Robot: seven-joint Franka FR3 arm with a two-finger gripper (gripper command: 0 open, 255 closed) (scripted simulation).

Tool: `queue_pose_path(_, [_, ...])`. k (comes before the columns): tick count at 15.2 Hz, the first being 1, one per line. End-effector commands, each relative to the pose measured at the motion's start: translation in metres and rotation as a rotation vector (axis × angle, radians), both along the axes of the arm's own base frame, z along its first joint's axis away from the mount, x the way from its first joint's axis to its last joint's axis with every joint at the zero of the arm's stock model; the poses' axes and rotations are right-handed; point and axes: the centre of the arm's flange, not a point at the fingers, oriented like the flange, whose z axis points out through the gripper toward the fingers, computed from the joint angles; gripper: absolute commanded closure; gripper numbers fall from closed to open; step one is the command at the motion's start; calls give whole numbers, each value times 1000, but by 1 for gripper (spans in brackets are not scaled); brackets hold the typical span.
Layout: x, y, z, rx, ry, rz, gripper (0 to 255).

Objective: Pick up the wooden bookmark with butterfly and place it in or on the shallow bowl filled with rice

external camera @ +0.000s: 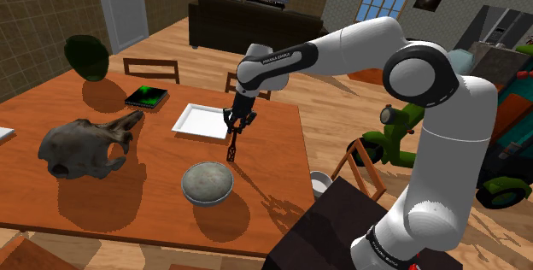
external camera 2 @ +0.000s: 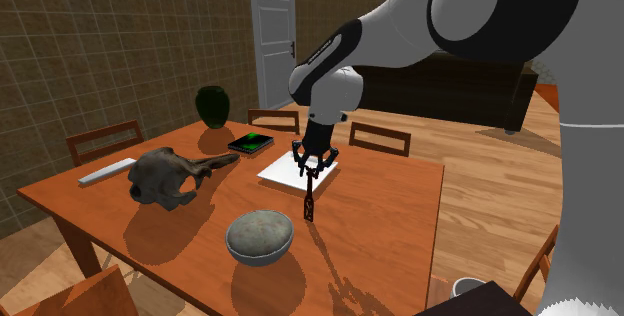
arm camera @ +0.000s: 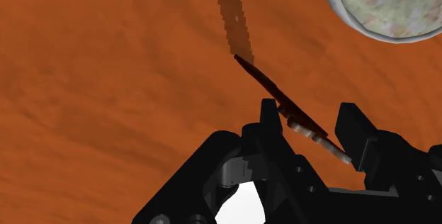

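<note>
**Bookmark in hand, bowl close by.** The white arm's all-black two-finger gripper (external camera: 238, 126) hangs over the middle of the orange-brown wooden table (external camera: 278, 161). Its fingers are closed on the top end of a slim, dark reddish-brown wooden bookmark (external camera: 232, 148). The strip hangs upright beneath the hand, its lower tip at or just off the tabletop where its shadow begins. Whether it bears a butterfly is too small to tell. In the wrist view the strip runs slantwise between the two fingers (arm camera: 268, 120), which fits a pinch taken near one end so that the length below hangs free.

The target is a shallow grey bowl heaped with pale speckled rice (external camera: 207, 183). It sits near the bookmark but apart from it, on the near side and a little to the shoulder view's left. By the look of it the pick is made and the carry is the step in hand. The strip needs more height to clear the bowl's rim, then a short move toward it. Held by its end, the long thin piece may swing or slip, and laid across the mound it could slide off.

A flat white rectangular tray (external camera: 198, 121) lies just beyond the gripper on the far side. A dark grey animal skull (external camera: 85, 147), a black book with a green cover (external camera: 147, 98) and a round dark green vase (external camera: 85, 57) stand well off to the shoulder view's left, out of the path.
</note>
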Motion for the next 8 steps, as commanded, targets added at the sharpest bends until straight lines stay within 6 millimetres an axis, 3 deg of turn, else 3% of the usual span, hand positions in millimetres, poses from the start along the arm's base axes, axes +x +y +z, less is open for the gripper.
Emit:
queue_pose_path(1, [0,0,0,0,0,0,255])
queue_pose_path(5, [0,0,0,0,0,0,255])
queue_pose_path(8, [0,0,16,0,0,0,255])
